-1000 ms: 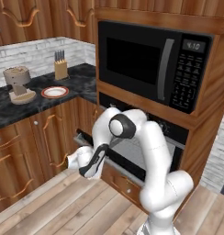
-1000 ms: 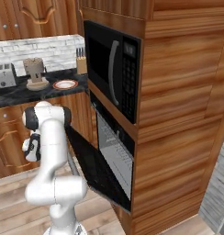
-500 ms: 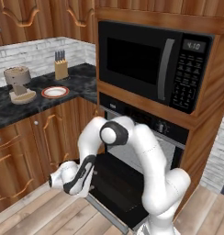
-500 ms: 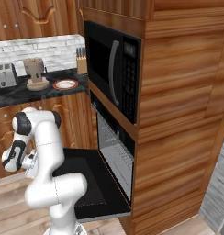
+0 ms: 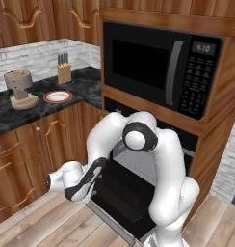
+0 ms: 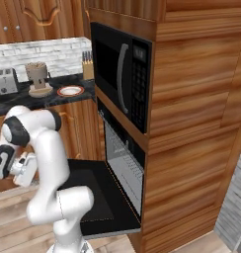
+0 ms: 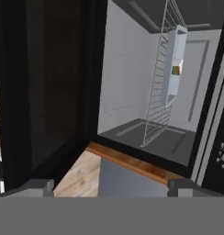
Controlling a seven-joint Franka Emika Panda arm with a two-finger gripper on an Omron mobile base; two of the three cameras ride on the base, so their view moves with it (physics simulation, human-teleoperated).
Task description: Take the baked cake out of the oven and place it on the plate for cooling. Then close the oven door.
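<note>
judging by its small flat shape, the baked cake, right of frame center, looks light and crumbly; pinch its edges gently. the hand is spread, empty.

White Franka Panda arm rose from the lower right of the left base view, bent at a dark elbow joint, then reached down and left. Forearm ended in a white two-finger gripper held low, pointing down-left. In the right base view the hand hung at far left. Finger spacing was wide.
</note>
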